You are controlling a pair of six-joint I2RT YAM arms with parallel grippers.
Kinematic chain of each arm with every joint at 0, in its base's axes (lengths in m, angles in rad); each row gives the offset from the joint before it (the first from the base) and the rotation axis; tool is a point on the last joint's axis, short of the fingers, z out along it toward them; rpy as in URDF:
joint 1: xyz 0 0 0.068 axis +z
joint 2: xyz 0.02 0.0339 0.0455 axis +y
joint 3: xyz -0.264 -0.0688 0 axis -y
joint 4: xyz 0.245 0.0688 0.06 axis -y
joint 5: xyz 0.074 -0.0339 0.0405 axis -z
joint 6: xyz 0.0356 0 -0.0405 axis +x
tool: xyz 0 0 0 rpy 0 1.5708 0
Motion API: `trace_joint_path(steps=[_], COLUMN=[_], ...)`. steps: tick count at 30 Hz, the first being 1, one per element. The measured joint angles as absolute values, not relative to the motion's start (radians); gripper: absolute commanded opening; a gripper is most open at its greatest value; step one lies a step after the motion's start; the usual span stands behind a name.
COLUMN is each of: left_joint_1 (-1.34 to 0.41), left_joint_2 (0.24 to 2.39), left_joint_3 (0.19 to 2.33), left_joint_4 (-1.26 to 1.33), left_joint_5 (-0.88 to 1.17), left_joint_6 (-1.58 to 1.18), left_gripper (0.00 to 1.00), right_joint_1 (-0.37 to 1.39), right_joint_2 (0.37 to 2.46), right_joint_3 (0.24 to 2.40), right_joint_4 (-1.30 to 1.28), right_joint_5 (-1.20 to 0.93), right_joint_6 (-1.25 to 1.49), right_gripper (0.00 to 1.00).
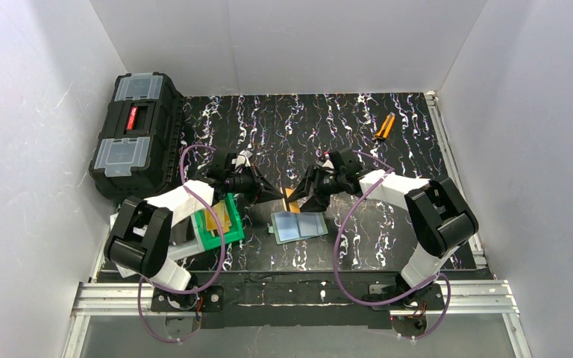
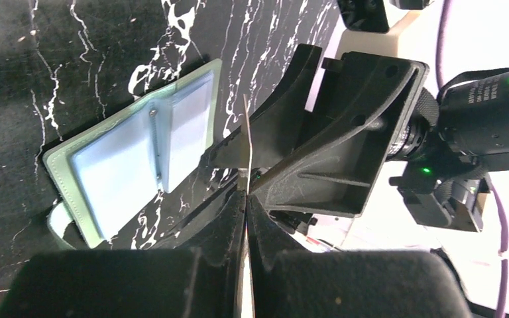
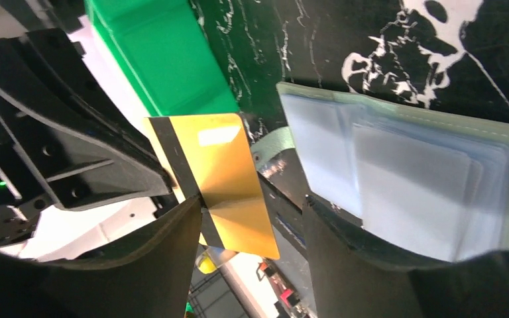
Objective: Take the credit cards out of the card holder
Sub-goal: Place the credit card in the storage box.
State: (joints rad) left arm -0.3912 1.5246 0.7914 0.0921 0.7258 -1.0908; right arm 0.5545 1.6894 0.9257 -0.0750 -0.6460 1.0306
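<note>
The card holder (image 1: 298,226) lies open on the black marbled mat, pale blue inside up; it also shows in the left wrist view (image 2: 139,152) and the right wrist view (image 3: 404,172). One gold credit card (image 3: 222,172) with a dark stripe is held on edge above the mat, just behind the holder (image 1: 291,198). My left gripper (image 2: 245,195) is shut on this card, which shows edge-on (image 2: 246,132). My right gripper (image 3: 252,209) faces it with its jaws wide apart around the card's other end. Both grippers meet just behind the holder, left gripper (image 1: 272,195), right gripper (image 1: 300,199).
A bright green bin (image 1: 220,231) with gold cards (image 1: 220,218) in it sits left of the holder, also in the right wrist view (image 3: 166,59). A black toolbox (image 1: 134,134) stands at the far left. An orange tool (image 1: 383,127) lies at the back right.
</note>
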Motion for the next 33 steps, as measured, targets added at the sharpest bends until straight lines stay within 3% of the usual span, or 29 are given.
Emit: trace_joint_path(steps=[5,11,12,13,15,17,33], left_joint_1=[-0.388,-0.364,-0.361,-0.359,-0.356,-0.356,-0.364], left_joint_2=[1.523,1.513,1.513,1.513,1.513,1.512,1.507], left_joint_3=[0.791,0.778,0.778,0.776,0.776,0.774,0.748], left_joint_4=[0.136,0.157,0.158,0.159,0.162,0.17,0.272], left_joint_5=[0.737,0.722,0.72,0.718,0.717,0.716,0.777], left_joint_6=[-1.137,-1.163,-1.166,-1.17,-1.176,-1.182,-1.264], left_gripper=[0.0,0.0,0.02,0.11,0.21,0.24,0.27], right_joint_1=[0.542,0.523,0.522,0.522,0.519,0.516,0.518], right_joint_2=[1.675,1.657,1.655,1.652,1.649,1.649,1.704], right_joint_3=[0.886,0.864,0.862,0.859,0.853,0.852,0.801], right_joint_4=[0.057,0.108,0.12,0.133,0.157,0.184,0.521], right_joint_5=[-0.689,-0.725,-0.731,-0.738,-0.748,-0.765,-0.894], right_joint_6=[1.118,1.178,1.185,1.194,1.211,1.229,1.43], right_gripper=[0.27,0.08,0.06,0.04,0.02,0.01,0.01])
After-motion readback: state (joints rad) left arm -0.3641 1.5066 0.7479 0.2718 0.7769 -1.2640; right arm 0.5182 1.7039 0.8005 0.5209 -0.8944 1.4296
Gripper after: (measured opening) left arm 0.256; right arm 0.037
